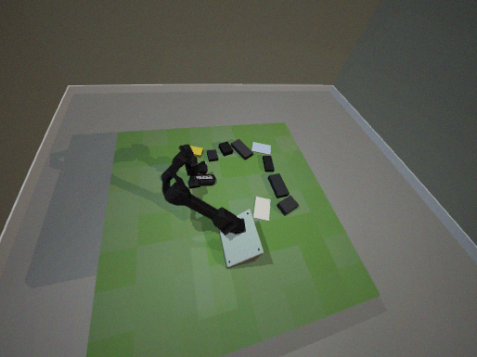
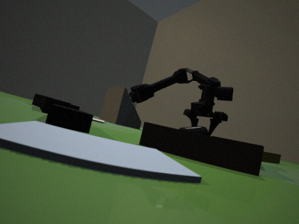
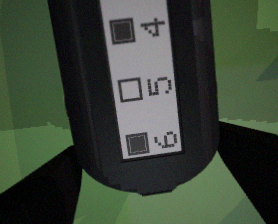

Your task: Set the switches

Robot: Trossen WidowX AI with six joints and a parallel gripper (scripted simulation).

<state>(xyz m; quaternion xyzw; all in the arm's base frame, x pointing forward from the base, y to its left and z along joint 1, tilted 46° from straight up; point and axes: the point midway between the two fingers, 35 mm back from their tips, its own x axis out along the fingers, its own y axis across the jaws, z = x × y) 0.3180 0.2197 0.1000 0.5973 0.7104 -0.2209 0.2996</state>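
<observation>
Wrist view — three numbered squares, two filled — one empty.
</observation>
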